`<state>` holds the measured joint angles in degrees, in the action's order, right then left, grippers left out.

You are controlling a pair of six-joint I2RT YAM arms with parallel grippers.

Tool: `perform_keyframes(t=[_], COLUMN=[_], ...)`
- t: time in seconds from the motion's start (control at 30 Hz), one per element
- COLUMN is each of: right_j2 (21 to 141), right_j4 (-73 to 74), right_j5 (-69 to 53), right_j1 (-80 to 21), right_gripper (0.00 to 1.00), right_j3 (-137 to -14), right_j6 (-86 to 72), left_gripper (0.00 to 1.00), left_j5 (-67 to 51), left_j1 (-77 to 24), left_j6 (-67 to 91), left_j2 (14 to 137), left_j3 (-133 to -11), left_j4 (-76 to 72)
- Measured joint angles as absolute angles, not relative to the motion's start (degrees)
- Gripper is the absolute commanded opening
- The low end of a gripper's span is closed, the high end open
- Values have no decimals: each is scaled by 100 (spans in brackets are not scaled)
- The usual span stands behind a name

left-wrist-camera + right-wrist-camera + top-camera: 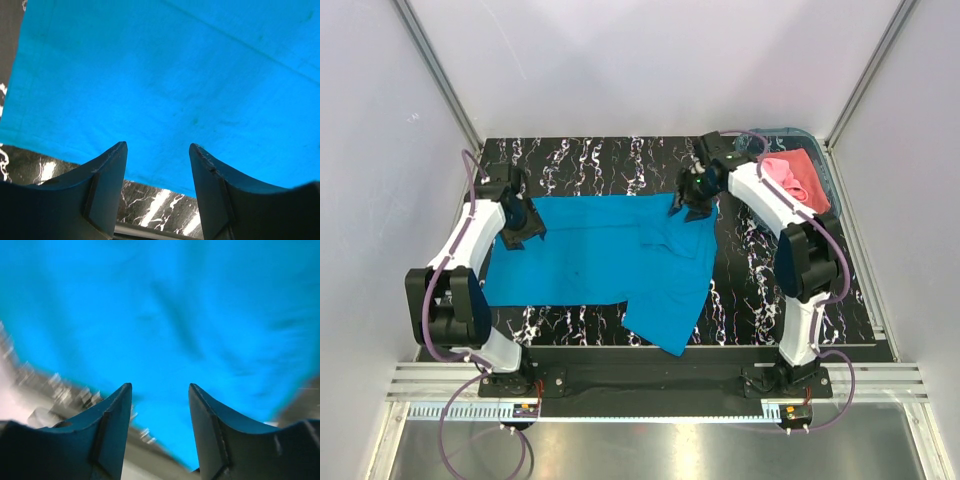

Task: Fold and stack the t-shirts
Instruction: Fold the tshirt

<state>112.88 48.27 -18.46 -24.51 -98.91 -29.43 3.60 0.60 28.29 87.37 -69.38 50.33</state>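
**A:** Where is the turquoise t-shirt [610, 255]?

**B:** It is spread mostly flat across the black marbled table [750, 270]. One part hangs toward the near edge, right of centre.

**A:** And the pink t-shirt [798, 175]?

**B:** It is bunched in the blue basket [827, 165] at the far right corner, well apart from the turquoise one.

**A:** What about the left gripper [157, 147]?

**B:** It is low over the shirt's left edge. Its jaws are wide, with nothing between them.

**A:** And the right gripper [160, 387]?

**B:** It is at the shirt's far right corner, where the cloth wrinkles. The jaws stand apart, with blue cloth beyond them. That wrist view is blurred, but the fingertips [122, 390] are above the fabric, not touching it.
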Motion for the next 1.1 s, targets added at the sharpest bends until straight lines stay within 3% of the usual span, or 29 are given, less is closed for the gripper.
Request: perform_keyframes(t=[0.27,0.43,0.67,1.1], right_j2=[11987,12567,13286,15386], right_j4=[5039,5000,4694,4895], right_j5=[-281,285,849,1081], right_j1=[-2143,-2176,-2171,-1826], right_gripper=[55,56,57,60], right_j3=[-10357,-10744,-11284,-14560], right_j6=[-2587,-2587,-2438,-1859], left_gripper=[55,51,53,62], left_j5=[344,456,563,283], left_j1=[255,587,773,799], left_j6=[2832,2858,2899,3175], left_j2=[9721,10718,11911,13246], left_j3=[-7758,-8396,-9026,-11078], left_j4=[4998,5013,5022,5308])
